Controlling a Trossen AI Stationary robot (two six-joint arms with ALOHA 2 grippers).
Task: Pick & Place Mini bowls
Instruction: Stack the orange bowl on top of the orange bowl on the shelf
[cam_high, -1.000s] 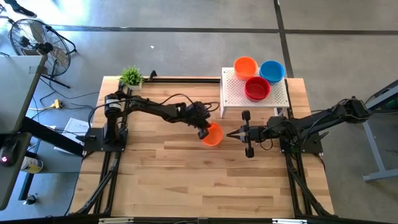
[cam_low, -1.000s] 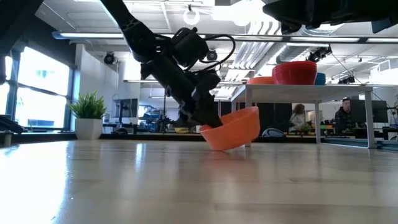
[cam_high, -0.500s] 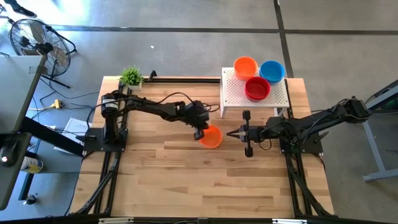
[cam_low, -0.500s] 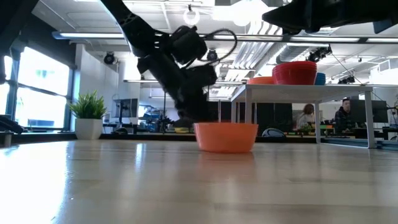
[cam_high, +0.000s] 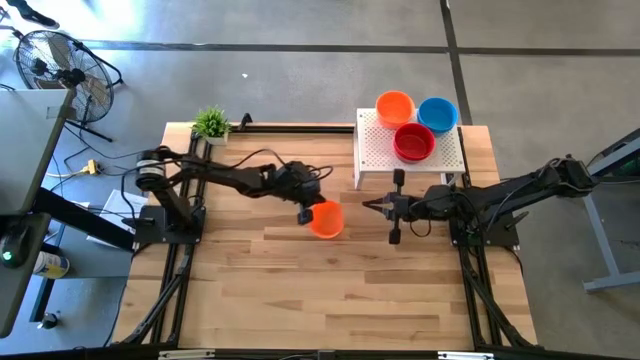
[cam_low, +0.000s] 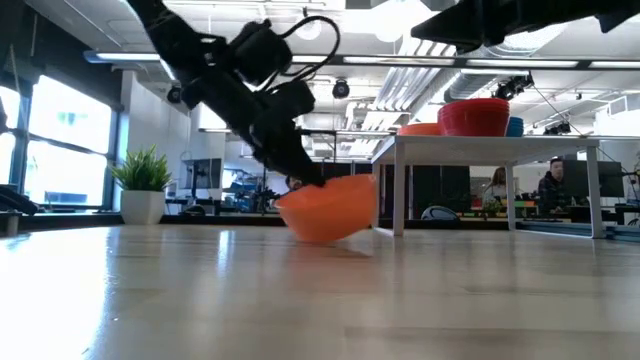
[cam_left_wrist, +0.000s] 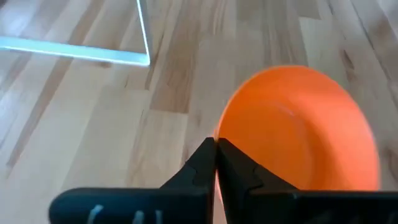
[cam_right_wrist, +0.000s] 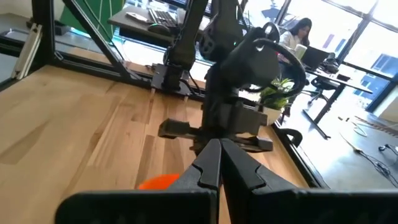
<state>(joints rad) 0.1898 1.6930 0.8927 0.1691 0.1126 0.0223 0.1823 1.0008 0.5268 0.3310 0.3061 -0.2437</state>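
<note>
While the left end effector (cam_high: 306, 214) pinches the rim of a tilted orange mini bowl (cam_high: 325, 219) mid-tabletop (cam_high: 300, 280), the closed right end effector (cam_high: 366, 204) points at it nearby. Behind, a white stand (cam_high: 380, 150) carries red (cam_high: 413, 142), orange (cam_high: 394, 106) and blue (cam_high: 437, 114) bowls; a potted plant (cam_high: 211, 124) occupies the far corner.

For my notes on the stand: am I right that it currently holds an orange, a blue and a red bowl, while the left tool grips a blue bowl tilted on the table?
Not quite. The bowl pinched by the left tool is orange, not blue, as the high and left wrist views show. The rest holds: the stand carries an orange bowl, a blue bowl and a red bowl, and the held bowl sits tilted on the table.
</note>
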